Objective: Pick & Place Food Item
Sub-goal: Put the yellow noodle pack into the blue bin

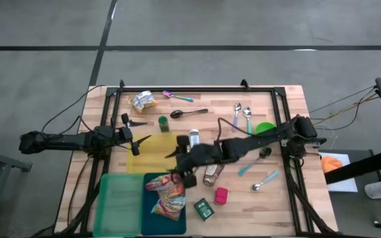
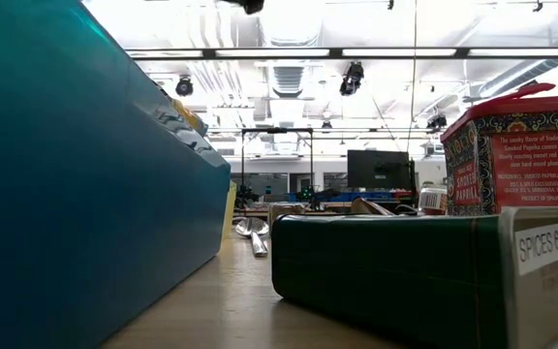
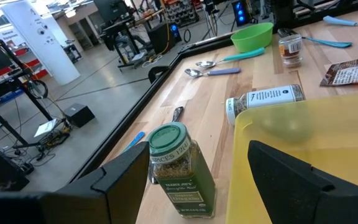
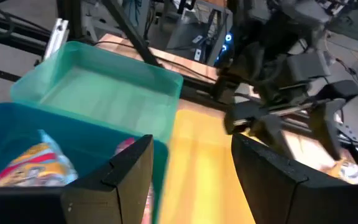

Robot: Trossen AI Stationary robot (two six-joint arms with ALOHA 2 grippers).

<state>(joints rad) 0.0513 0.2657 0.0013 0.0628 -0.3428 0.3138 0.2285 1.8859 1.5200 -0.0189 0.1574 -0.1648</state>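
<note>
A colourful snack bag (image 1: 167,196) lies inside the teal bin (image 1: 147,218) at the near edge; the right wrist view shows it too (image 4: 37,165). My right gripper (image 1: 176,165) hovers open over the border between the teal bin and the yellow bin (image 1: 152,153), with nothing between its fingers (image 4: 194,180). My left gripper (image 1: 136,131) waits open at the table's left side, by the yellow bin's far left corner. A green-lidded spice jar (image 3: 180,169) stands upright on the table ahead of it, apart from its fingers.
A light green bin (image 1: 119,205) sits left of the teal one. Another snack bag (image 1: 143,100), spoons (image 1: 242,114), a green bowl (image 1: 264,127), spice jars (image 1: 194,138), a red tin (image 1: 221,195) and a green tin (image 1: 204,209) lie scattered over the table.
</note>
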